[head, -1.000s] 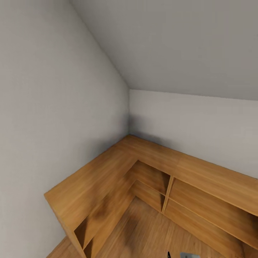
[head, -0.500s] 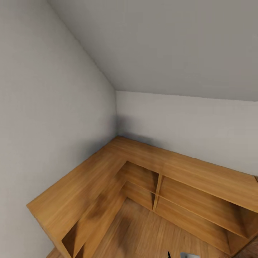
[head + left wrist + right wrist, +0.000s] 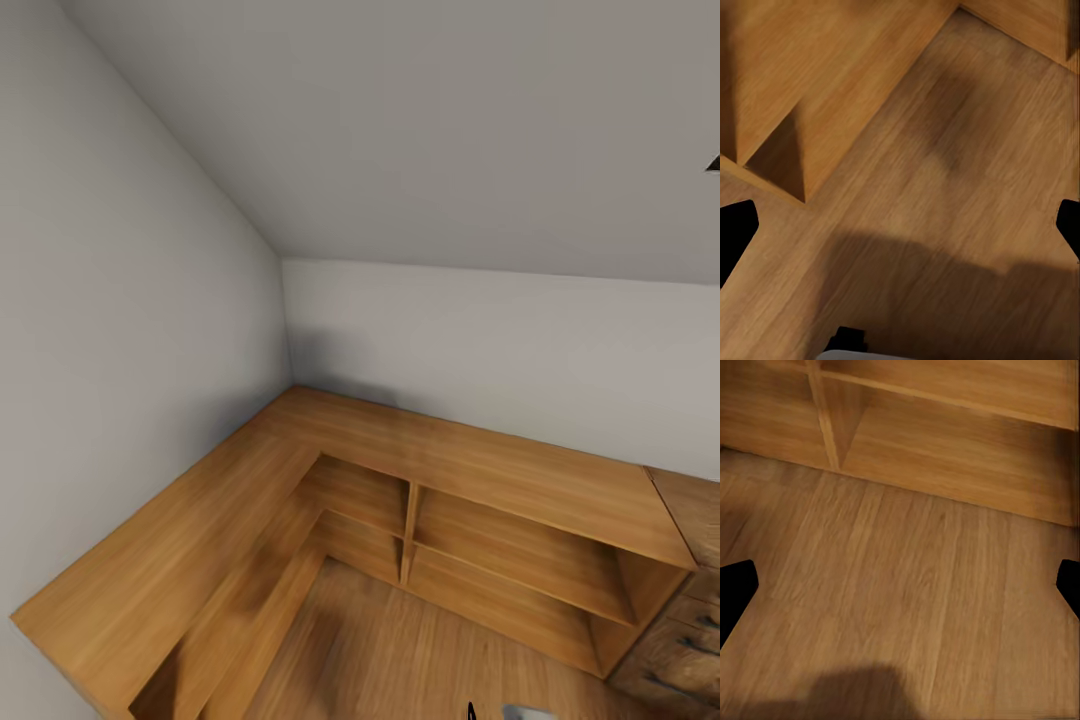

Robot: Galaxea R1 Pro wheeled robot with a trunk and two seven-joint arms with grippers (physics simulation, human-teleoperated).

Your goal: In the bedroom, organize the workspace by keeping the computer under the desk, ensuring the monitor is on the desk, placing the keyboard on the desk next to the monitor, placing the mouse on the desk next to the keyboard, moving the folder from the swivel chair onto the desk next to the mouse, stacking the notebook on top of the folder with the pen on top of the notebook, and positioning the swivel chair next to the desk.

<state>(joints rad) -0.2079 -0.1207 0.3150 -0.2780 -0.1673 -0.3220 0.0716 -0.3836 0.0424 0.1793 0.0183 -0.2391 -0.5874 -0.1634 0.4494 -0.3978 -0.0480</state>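
My left gripper point(image 3: 900, 225) is open, its black fingertips point(image 3: 735, 232) wide apart over bare wooden floor point(image 3: 945, 225), close to the end of a low light-wood shelf unit point(image 3: 832, 67). My right gripper point(image 3: 900, 589) is open too, nothing between its fingertips point(image 3: 735, 592), and hangs over floor boards in front of the same unit's open compartments point(image 3: 945, 442). In the head view that L-shaped shelf unit point(image 3: 470, 470) fills a corner between two grey walls.
A wooden drawer chest point(image 3: 690, 620) with dark handles adjoins the shelf unit at the right edge. Open wooden floor point(image 3: 400, 650) lies inside the L. A sloped grey ceiling hangs above. A small dark object point(image 3: 713, 162) pokes in at the upper right.
The head camera has turned right: the shelf corner sits further left in the picture, and the drawer chest and a dark object at the upper right have come into view.
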